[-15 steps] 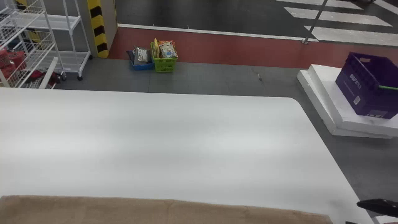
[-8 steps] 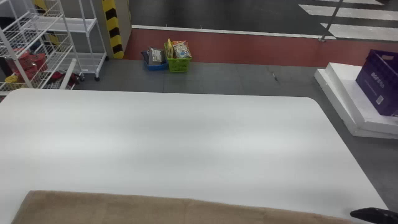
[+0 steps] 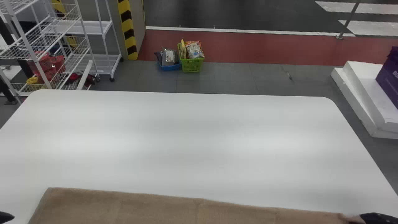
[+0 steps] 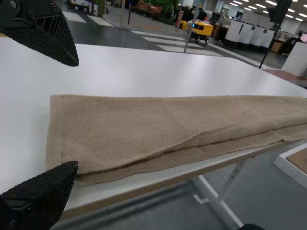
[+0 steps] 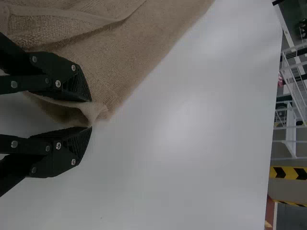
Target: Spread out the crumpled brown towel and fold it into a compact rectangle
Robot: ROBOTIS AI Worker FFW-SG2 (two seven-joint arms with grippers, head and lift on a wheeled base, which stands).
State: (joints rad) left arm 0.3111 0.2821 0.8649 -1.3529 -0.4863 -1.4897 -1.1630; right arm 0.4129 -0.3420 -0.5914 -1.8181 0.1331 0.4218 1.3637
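Right gripper (image 5: 91, 114) has its tips slightly apart around a corner of the brown towel (image 5: 122, 60), apparently unclamped; left gripper (image 4: 77, 114), spread wide, faces the folded strip's other end. Grasping for another fold seems underway; next, pinch all layers.

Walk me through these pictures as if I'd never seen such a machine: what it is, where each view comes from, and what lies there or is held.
This is a two-armed robot. One camera on its head looks forward and down; another sits on each wrist, the right one's picture turned sideways. A brown towel, folded into a long strip, lies along the near edge of a white table. The left gripper is open by one end, holding nothing. The right gripper is at the other end, a towel corner between its parted fingers; whether it grips, I cannot tell.
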